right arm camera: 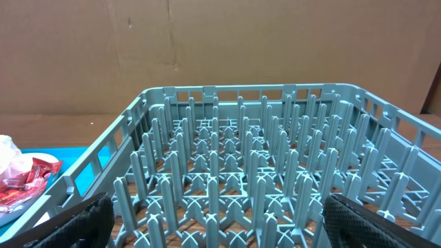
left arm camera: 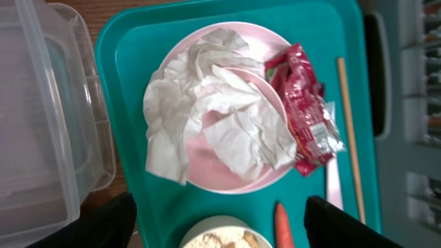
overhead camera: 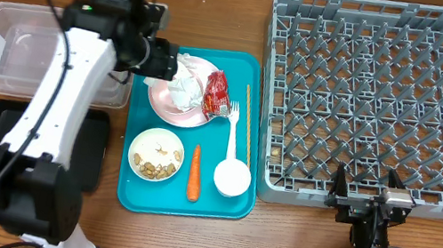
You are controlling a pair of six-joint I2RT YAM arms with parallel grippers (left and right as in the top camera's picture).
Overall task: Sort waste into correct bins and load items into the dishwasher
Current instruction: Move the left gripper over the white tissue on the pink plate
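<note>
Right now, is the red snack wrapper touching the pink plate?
Touching. The left wrist view shows the red wrapper lying over the right rim of the pink plate.

Bright, even light from overhead; shadows on the worktop stay soft and faint. My left wrist view runs slightly soft on the napkin, with mild glare on the wrapper. In both wrist views my jaws are dark blurs at the near corners.
</note>
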